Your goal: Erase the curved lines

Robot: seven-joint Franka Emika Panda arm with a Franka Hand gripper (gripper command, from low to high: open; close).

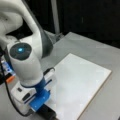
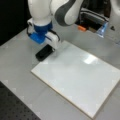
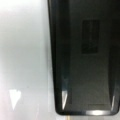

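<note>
The arm was bent down w/ wrist pointing straight down, low over the surface. The tool hung under a blue mount, at a front view's left.

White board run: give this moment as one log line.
claw: over black eraser, grip hidden | eraser: at white board edge | curve lines: none visible | arm: white, blue mount

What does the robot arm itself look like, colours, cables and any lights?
The arm is glossy white with dark grey joint sections. One round dark cap carries a glowing blue light. A bright blue mount sits at the wrist, and a black cable loops beside it.
</note>
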